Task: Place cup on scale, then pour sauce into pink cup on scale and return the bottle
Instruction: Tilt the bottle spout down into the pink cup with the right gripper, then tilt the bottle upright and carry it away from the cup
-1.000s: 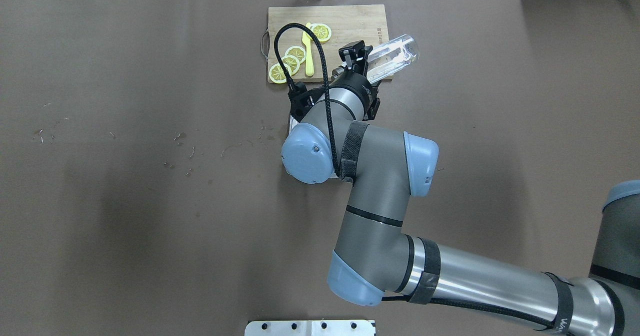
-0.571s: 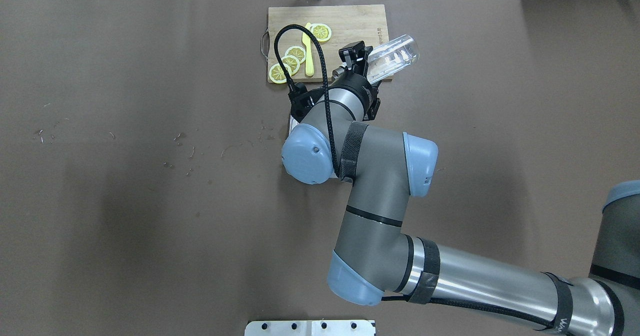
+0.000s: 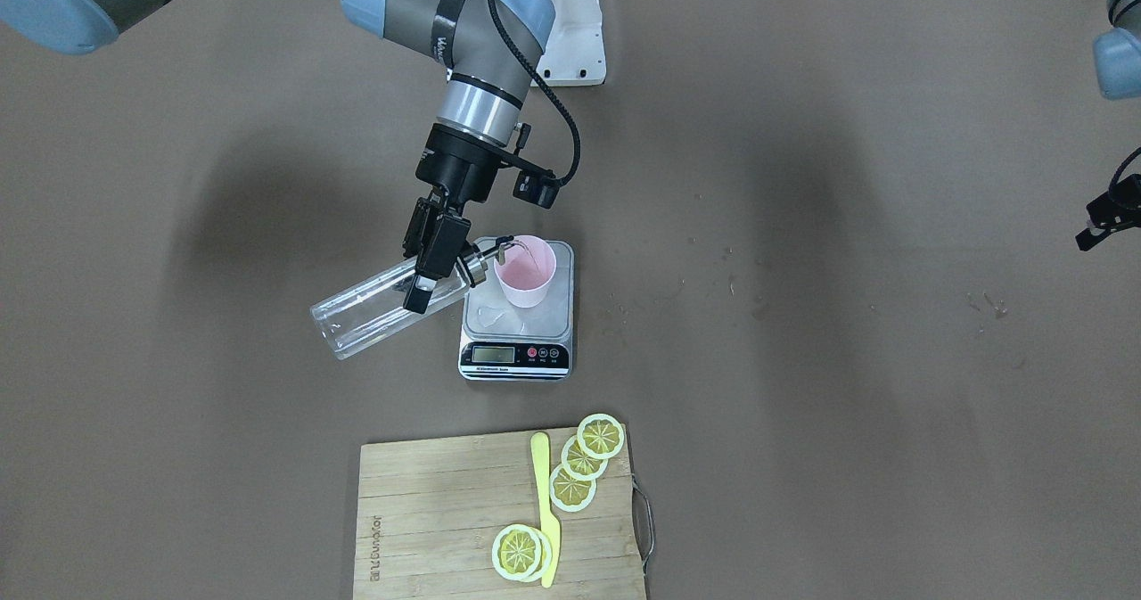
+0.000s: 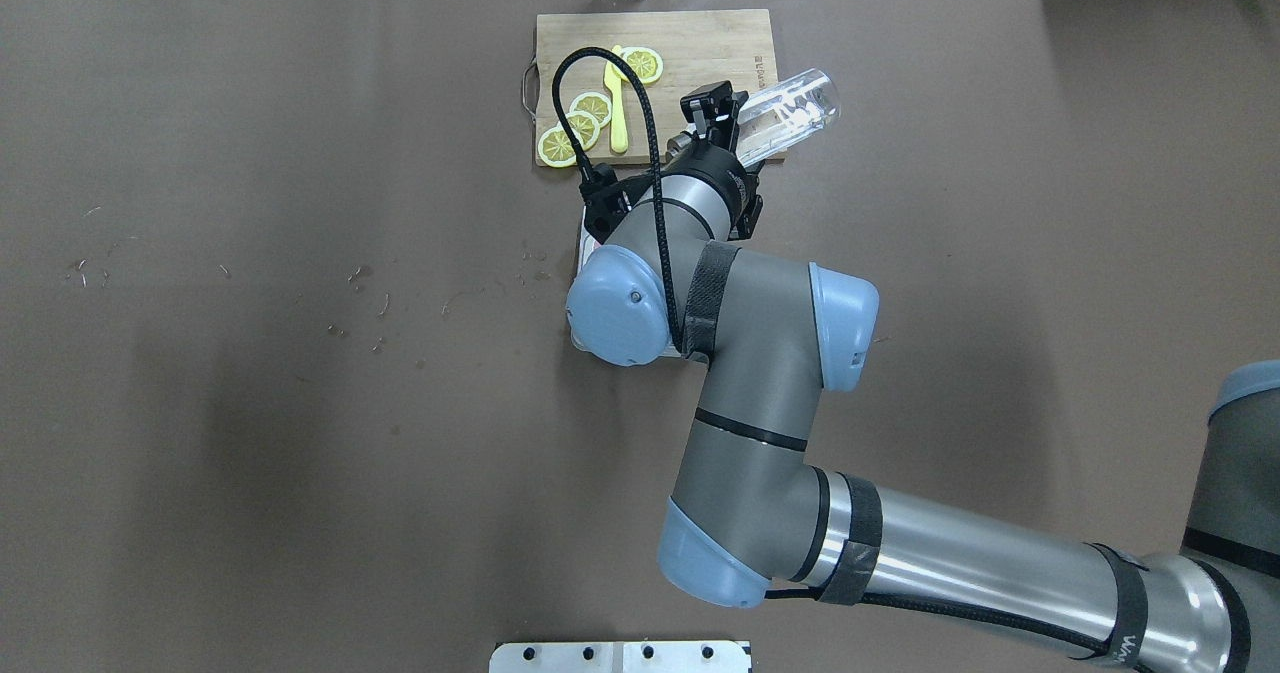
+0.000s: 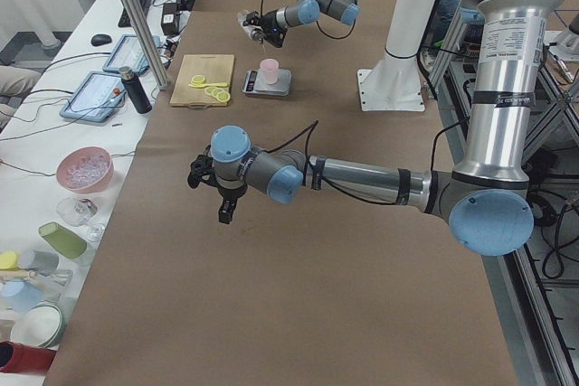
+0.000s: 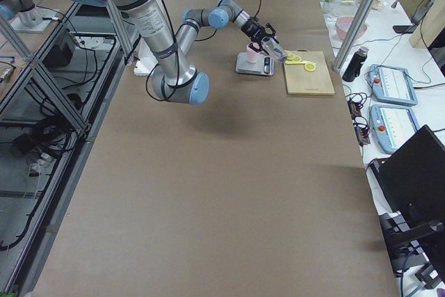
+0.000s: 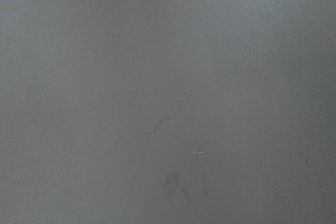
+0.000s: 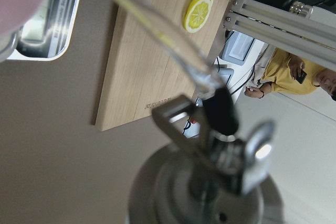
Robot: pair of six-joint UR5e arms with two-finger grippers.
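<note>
The bottle [image 3: 365, 315] is still tipped, so I'm mid-pour: right gripper [image 3: 430, 281] clamped on its upper body, spout over the pink cup [image 3: 526, 275] on the scale [image 3: 515, 322]; next, I judge, stand it upright and carry it back.

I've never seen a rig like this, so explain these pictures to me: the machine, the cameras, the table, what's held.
Two robot arms with two-finger grippers work at a brown-covered table. One camera faces the robot across the table, one looks down from behind it, two sit at the table's ends, and one rides on each wrist. On the table are a scale with a pink cup standing on it, and a wooden cutting board with lemon slices and a yellow knife. The right gripper holds a clear glass bottle tilted, its spout over the cup. The left gripper hangs above the table, far off; I cannot tell whether it is open.
</note>
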